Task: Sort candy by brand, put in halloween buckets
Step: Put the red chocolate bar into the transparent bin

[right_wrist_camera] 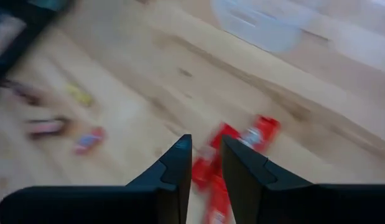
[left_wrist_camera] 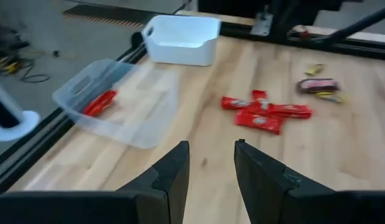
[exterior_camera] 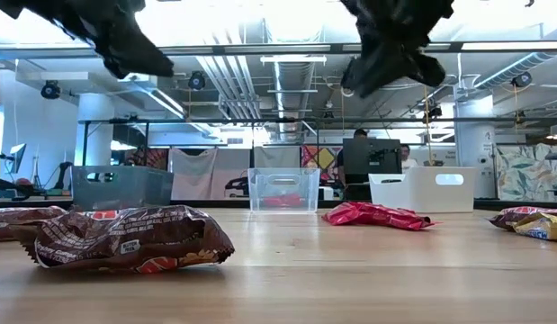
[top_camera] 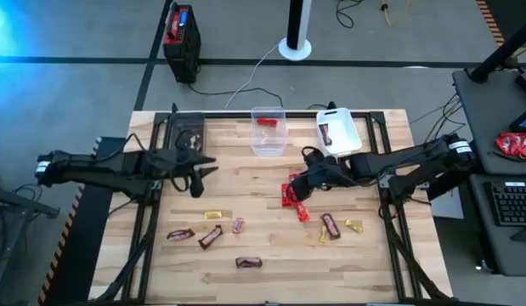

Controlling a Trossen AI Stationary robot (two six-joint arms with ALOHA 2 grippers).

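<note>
- Bench (top_camera: 271, 280): brown bars (top_camera: 211, 236) and yellow pieces (top_camera: 213, 216) scattered in front; red bars (top_camera: 292, 197) clustered mid-bench.
- Clear bin (top_camera: 268, 132): one red bar inside.
- White bin (top_camera: 339, 132): one dark bar.
- Grey bin (top_camera: 188, 133): just behind left gripper (top_camera: 205, 178).
- Left gripper: jaws narrowly parted, empty.
- Right gripper (top_camera: 296, 185): above red cluster, jaws narrow, empty.

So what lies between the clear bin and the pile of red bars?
Bare wood. In the high view nothing sits on the table between the clear bin and the red bars; the left wrist view agrees.
</note>
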